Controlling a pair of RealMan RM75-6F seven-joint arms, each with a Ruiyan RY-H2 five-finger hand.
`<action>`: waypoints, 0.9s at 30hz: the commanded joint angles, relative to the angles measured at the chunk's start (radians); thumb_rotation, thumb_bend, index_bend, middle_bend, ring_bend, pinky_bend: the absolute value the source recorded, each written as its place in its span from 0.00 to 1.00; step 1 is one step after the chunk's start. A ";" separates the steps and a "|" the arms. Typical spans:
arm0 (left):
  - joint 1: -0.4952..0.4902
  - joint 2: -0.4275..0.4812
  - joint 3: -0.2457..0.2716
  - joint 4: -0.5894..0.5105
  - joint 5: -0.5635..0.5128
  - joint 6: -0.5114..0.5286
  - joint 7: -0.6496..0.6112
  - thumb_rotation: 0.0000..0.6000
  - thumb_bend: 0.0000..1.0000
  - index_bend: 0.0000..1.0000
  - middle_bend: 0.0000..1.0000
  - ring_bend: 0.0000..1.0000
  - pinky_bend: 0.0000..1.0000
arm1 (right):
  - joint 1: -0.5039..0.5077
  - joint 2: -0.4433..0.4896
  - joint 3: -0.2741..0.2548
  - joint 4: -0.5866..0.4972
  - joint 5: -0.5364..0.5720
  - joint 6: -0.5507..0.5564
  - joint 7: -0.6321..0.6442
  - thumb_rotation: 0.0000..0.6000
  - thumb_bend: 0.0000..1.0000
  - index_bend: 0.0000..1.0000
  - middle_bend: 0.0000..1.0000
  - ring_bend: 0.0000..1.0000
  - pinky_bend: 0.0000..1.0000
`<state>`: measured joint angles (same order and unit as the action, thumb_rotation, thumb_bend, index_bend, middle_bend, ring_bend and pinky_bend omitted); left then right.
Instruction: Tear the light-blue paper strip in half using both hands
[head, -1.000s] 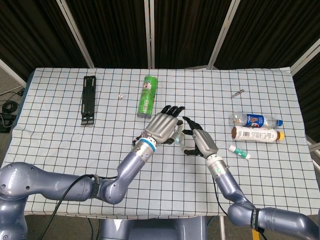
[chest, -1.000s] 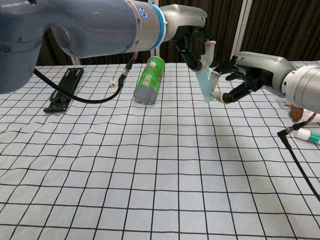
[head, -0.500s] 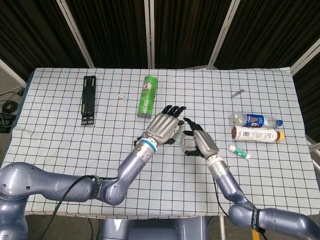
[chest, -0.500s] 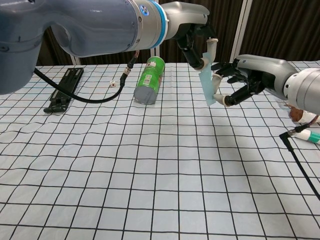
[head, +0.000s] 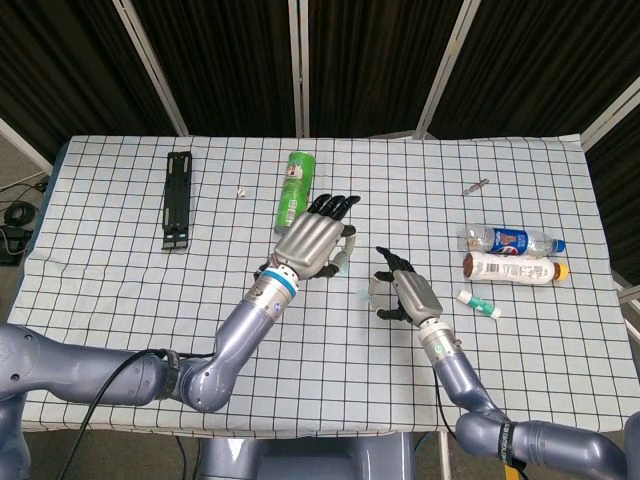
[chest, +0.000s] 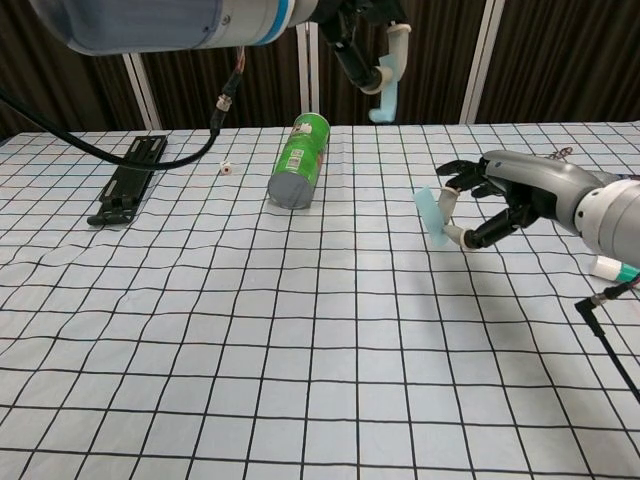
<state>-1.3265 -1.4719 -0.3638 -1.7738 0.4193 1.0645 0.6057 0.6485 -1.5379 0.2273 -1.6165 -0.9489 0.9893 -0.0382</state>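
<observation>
The light-blue paper strip is in two pieces. My left hand (chest: 362, 35) is raised high above the table and pinches the upper piece (chest: 385, 100), which hangs from its fingers. In the head view the left hand (head: 312, 238) hides all but a bit of that piece. My right hand (chest: 500, 192) is lower, to the right, and pinches the other piece (chest: 432, 214) just above the checked cloth. In the head view the right hand (head: 405, 293) shows a sliver of that piece (head: 363, 293) at its fingertips. A wide gap separates the two hands.
A green can (chest: 300, 160) lies on its side behind the hands. A black bracket (head: 178, 198) lies far left, with a small white cube (head: 241, 192) near it. Two bottles (head: 510, 254) and a small tube (head: 478, 303) lie at the right, a metal bit (head: 475, 185) behind them.
The strip, held whole between both hands before, has parted. My left hand has risen up and left with one piece; my right hand has dropped down and right with the other.
</observation>
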 joint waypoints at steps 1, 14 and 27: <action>0.031 0.036 0.016 -0.030 0.016 0.016 -0.009 1.00 0.60 0.87 0.00 0.00 0.00 | -0.004 -0.001 -0.006 0.004 -0.002 0.003 -0.006 1.00 0.43 0.73 0.00 0.00 0.00; 0.284 0.219 0.183 -0.128 0.213 0.091 -0.123 1.00 0.00 0.00 0.00 0.00 0.00 | -0.074 0.093 -0.046 0.006 -0.097 0.037 0.029 1.00 0.07 0.00 0.00 0.00 0.00; 0.584 0.337 0.349 -0.173 0.593 0.295 -0.295 1.00 0.00 0.00 0.00 0.00 0.00 | -0.221 0.240 -0.139 0.065 -0.475 0.321 0.115 1.00 0.06 0.00 0.00 0.00 0.00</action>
<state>-0.8074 -1.1685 -0.0593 -1.9406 0.9382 1.3122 0.3595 0.4756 -1.3490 0.1255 -1.5922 -1.3294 1.2271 0.0408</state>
